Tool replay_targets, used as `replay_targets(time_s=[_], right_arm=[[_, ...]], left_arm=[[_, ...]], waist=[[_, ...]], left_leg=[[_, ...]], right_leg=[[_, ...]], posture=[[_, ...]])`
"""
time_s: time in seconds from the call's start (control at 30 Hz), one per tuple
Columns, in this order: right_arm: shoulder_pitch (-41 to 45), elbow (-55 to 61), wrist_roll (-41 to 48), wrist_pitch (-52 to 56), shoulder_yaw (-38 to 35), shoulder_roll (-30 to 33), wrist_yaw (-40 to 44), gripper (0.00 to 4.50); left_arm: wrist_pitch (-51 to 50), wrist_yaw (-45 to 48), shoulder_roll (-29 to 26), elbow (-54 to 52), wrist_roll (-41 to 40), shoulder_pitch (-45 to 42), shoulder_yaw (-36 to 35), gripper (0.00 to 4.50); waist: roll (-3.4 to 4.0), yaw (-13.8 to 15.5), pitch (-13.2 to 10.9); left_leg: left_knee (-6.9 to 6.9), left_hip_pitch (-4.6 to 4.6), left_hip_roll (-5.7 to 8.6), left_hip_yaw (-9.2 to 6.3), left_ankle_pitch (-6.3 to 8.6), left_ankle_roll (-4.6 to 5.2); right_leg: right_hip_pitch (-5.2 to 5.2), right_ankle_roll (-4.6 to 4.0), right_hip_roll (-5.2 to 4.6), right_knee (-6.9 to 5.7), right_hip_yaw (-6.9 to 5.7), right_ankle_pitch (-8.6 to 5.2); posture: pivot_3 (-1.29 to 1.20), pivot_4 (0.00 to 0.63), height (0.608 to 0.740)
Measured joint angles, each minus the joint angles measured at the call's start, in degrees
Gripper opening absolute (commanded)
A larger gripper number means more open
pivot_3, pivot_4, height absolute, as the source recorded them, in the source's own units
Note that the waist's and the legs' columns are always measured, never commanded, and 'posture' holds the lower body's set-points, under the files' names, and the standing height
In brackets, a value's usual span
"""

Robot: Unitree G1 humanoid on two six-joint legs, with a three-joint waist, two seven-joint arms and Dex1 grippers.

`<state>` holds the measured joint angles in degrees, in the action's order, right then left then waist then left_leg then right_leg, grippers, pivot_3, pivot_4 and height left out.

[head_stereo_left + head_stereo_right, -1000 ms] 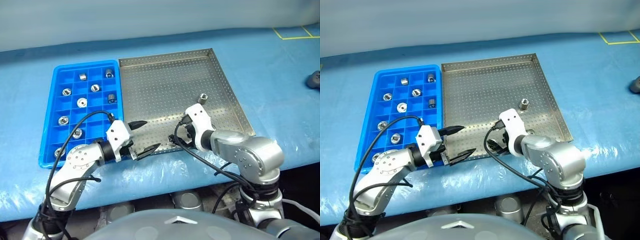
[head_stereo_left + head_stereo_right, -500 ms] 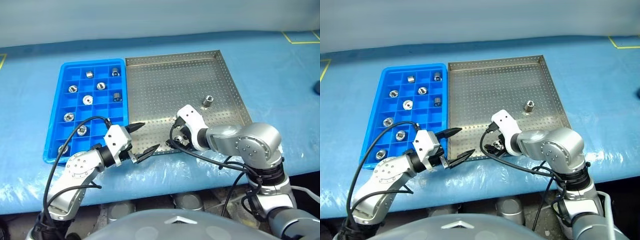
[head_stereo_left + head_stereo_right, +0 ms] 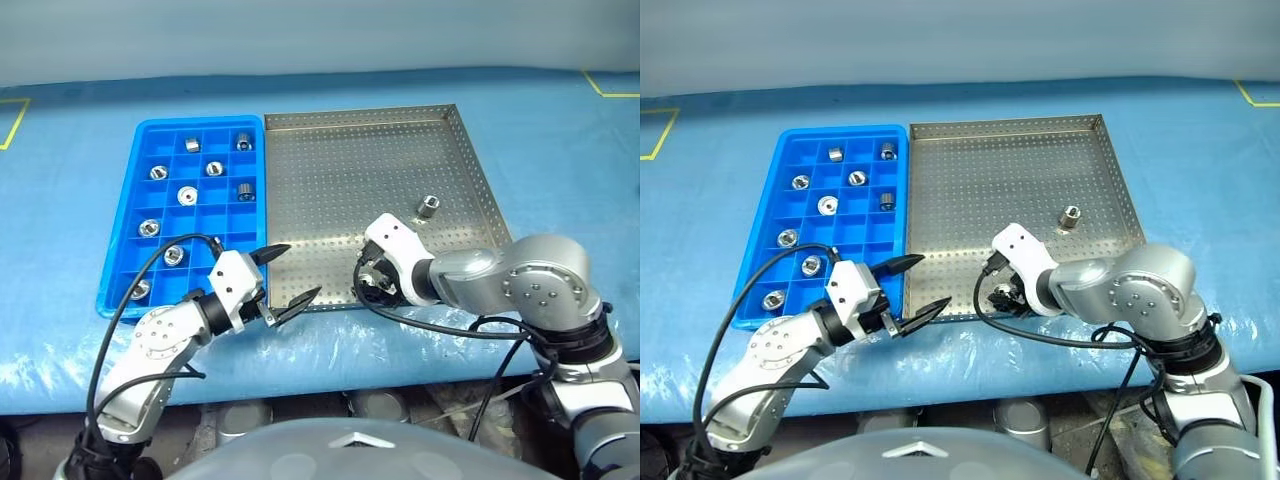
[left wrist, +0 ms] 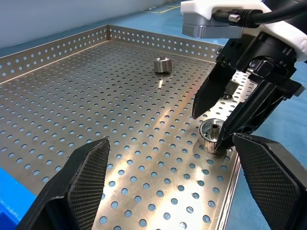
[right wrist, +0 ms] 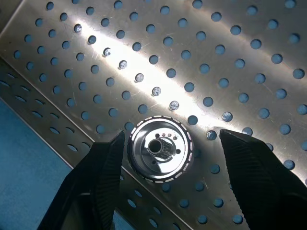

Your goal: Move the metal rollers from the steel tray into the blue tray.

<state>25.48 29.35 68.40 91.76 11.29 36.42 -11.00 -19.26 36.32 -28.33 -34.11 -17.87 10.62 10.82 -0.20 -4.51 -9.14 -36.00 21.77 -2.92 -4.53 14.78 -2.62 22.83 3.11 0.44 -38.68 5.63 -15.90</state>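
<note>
Closing in on the roller at the steel tray's near rim

The roller (image 5: 160, 149) looks small, hard and slick, so I'd pinch its round sides; my right gripper (image 4: 217, 128) points steeply down, fingers straddling it, not yet clamped; left gripper (image 3: 284, 274) hangs open and empty; another roller (image 3: 429, 208) waits in the steel tray (image 3: 330, 170); the blue tray (image 3: 121, 247) holds several.

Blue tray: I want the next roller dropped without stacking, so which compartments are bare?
The blue tray has nine rollers, mostly in its left and middle columns. The right column is bare below the roller in its third row, beside the steel tray. The left gripper hovers open there.
</note>
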Motion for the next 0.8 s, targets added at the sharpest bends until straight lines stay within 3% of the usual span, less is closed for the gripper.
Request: replay_targets(time_s=[0.03, 0.37, 0.63, 0.77, 0.8], right_arm=[[-0.2, -0.2, 0.7, 0.0, 0.0, 0.0, -0.7, 2.25], [-0.6, -1.7, 5.1, 0.0, -0.9, -0.4, -6.0, 2.25], [6.8, 0.6, -6.1, -4.6, 0.1, -4.9, -3.5, 2.25], [8.3, 0.5, -12.2, -6.9, 3.5, -6.0, 0.4, 1.05], [8.3, 0.4, -13.4, -6.8, 4.6, -6.0, 1.6, 1.05]], left_arm=[[0.0, 0.0, 0.0, 0.0, 0.0, -0.3, 0.0, 4.50], [0.0, 0.1, -0.1, 0.0, 0.0, -1.0, 0.1, 4.50], [0.0, -3.4, 1.2, -2.3, -0.2, -0.3, -2.6, 4.50], [-0.2, -6.1, 1.3, -4.4, -0.2, 1.9, -5.4, 4.50], [-0.2, -6.4, 1.3, -4.8, -0.2, 2.5, -6.0, 4.50]], waist=[[0.00, 0.0, 0.0], [0.00, -0.1, 0.0], [0.06, -0.1, 0.0], [0.06, 0.8, 0.0], [0.06, 1.0, 0.0]], left_leg=[[0.00, 0.00, -0.01, -0.01, 0.00, 0.00], [0.00, -0.02, -0.03, 0.00, 0.01, 0.01], [0.01, -0.01, -0.09, 0.00, 0.00, 0.00], [0.08, 0.01, -0.08, 0.00, 0.00, 0.00], [0.08, 0.03, -0.08, 0.00, 0.01, 0.00]], right_leg=[[0.00, 0.00, 0.01, 0.00, 0.00, 0.00], [-0.01, 0.04, 0.03, -0.01, -0.01, -0.03], [0.07, 0.07, 0.09, -0.04, -0.01, -0.04], [0.08, -0.14, 0.06, -0.03, -0.03, 0.00], [0.10, -0.22, 0.05, -0.03, -0.03, 0.03]], posture=[[-0.05, 0.150, 0.740], [-0.04, 0.150, 0.740], [0.03, 0.150, 0.740], [0.06, 0.150, 0.740], [0.06, 0.150, 0.740]])
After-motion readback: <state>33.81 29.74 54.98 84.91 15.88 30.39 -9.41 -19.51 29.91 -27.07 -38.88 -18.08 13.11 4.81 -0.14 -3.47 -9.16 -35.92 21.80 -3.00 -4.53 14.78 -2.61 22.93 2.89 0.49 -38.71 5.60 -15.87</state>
